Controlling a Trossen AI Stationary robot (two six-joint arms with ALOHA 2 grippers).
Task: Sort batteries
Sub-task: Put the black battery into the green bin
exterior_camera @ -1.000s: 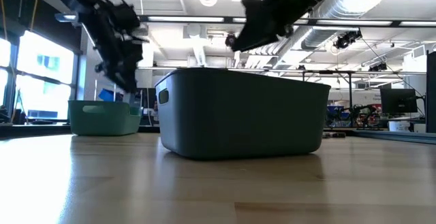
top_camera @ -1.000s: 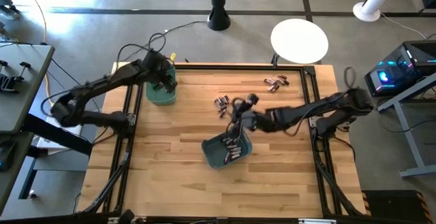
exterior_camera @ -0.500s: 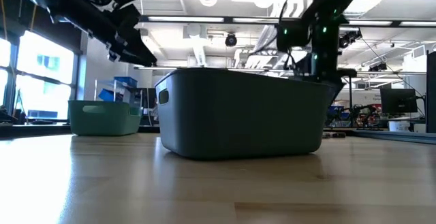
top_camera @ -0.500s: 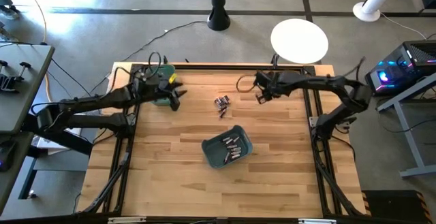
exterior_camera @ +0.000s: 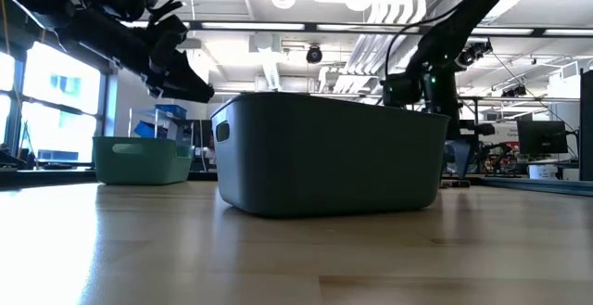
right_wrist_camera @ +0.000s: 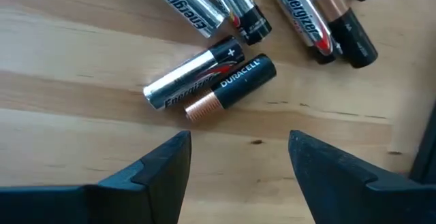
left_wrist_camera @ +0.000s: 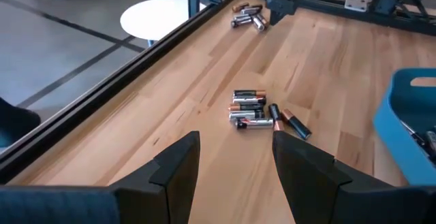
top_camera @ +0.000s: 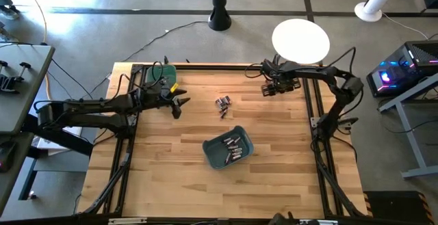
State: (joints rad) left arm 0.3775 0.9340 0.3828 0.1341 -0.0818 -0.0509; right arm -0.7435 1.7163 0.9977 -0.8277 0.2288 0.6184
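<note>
The right hand [top_camera: 272,89] has left the teal bin [top_camera: 228,149], and now hangs open over far batteries [right_wrist_camera: 211,81]. Left hand [top_camera: 179,106] open, empty.

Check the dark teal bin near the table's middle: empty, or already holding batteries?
Holding some. In the high view several batteries lie inside the dark teal bin; how many is too small to count.

We looked straight down and level across; both saw the teal bin [top_camera: 228,150]; wrist cameras hovered close.
</note>
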